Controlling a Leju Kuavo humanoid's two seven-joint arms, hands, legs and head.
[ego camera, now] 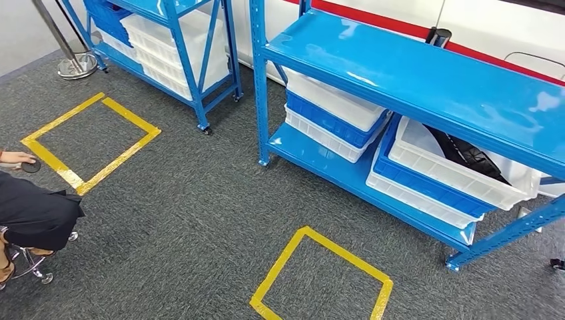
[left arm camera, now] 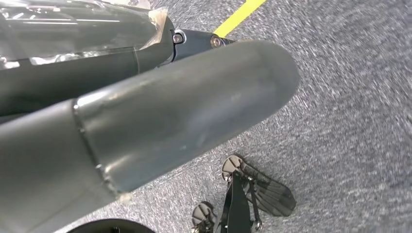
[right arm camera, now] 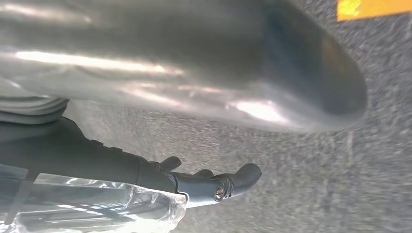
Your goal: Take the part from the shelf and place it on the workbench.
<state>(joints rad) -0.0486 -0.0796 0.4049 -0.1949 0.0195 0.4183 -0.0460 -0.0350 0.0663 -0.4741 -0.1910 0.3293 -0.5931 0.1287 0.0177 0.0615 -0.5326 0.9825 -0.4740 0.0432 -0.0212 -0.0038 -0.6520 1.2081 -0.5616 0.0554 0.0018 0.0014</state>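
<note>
A black part (ego camera: 470, 157) lies in a white bin (ego camera: 460, 179) on the lower level of the blue shelf (ego camera: 426, 80) at the right of the head view. Stacked white and blue bins (ego camera: 333, 117) stand beside it on the same level. My left hand (left arm camera: 145, 82) hangs over the grey carpet with its thick thumb and dark fingers (left arm camera: 194, 39) stretched out and nothing in them. My right hand (right arm camera: 145, 87) hangs the same way, its dark fingers (right arm camera: 228, 182) apart and holding nothing. Clear film wraps both hands near the fingers.
A second blue shelf (ego camera: 200, 40) with white bins stands at the back left. Two yellow tape squares (ego camera: 90, 140) (ego camera: 323, 277) mark the carpet. A seated person (ego camera: 33, 213) at the left edge holds a small black disc (ego camera: 30, 166). A stanchion base (ego camera: 76, 65) stands at the back.
</note>
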